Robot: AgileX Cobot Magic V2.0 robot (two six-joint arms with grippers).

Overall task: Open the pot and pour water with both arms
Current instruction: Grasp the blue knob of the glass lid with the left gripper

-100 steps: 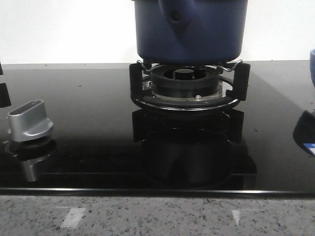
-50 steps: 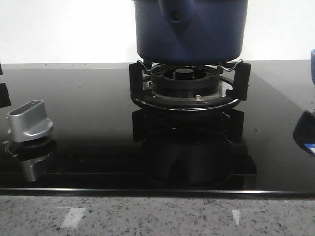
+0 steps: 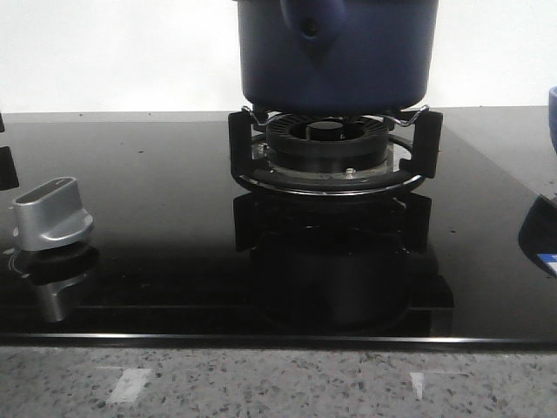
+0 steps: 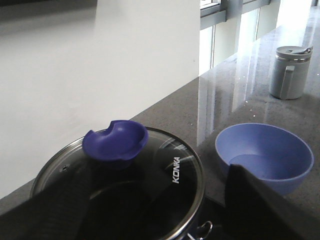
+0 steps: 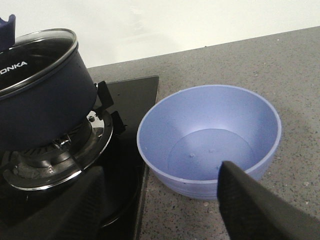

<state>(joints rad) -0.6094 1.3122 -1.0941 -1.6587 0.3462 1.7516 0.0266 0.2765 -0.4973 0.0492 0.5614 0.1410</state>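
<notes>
The dark navy pot (image 3: 338, 54) stands on the black burner stand (image 3: 335, 148) at the middle back; its side also shows in the right wrist view (image 5: 42, 105). Its glass lid (image 4: 150, 175) with a blue knob (image 4: 116, 142) is on the pot. My left gripper (image 4: 155, 210) is open above the lid, fingers (image 4: 65, 200) apart on either side of it, touching nothing. My right gripper (image 5: 160, 210) is open and empty, low over the counter beside a light-blue bowl (image 5: 210, 137), which also shows in the left wrist view (image 4: 265, 155). Neither gripper shows in the front view.
A silver stove knob (image 3: 54, 213) sits on the black glass cooktop (image 3: 157, 226) at the left. A grey lidded jug (image 4: 291, 72) stands farther along the granite counter (image 5: 280, 75). The bowl's edge (image 3: 552, 113) shows at the far right.
</notes>
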